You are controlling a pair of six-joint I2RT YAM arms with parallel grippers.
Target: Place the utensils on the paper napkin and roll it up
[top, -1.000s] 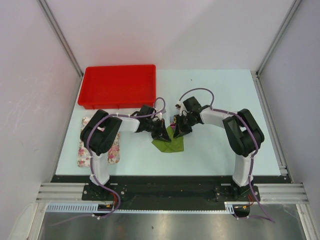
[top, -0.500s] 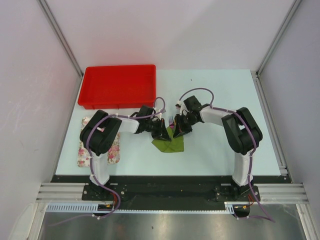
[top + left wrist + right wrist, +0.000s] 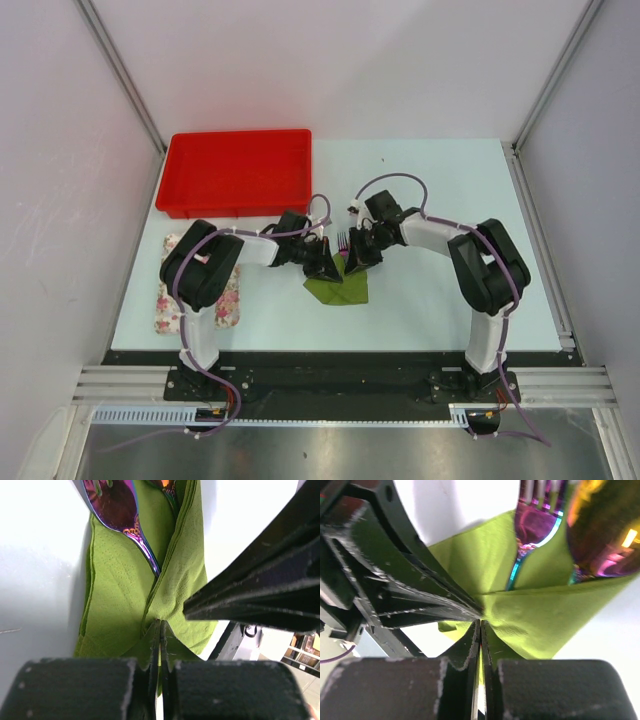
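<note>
The olive-green thin paper napkin (image 3: 340,289) lies on the pale table (image 3: 440,190) directly under and between both hands, one edge folded over the utensils' handles. On the napkin, just ahead of the fingertips, rest the slim pink-purple iridescent utensil (image 3: 535,525) and the utensil with a shiny golden-orange bowl (image 3: 602,530).

The left gripper (image 3: 160,642) has its fingers pressed together with only a fold of napkin paper between them. The right gripper (image 3: 480,640) is pinched the same way on the same fold. The 2 hands nearly meet over the paper.

Over the last second little has moved. The right gripper has edged slightly toward the far side of the table, the purple tines beyond its tips show a touch more, and the napkin's near part has stayed flat where it was.

I judge that placing is done and rolling has only begun: only one fold of paper yet covers the handles of the cutlery.
</note>
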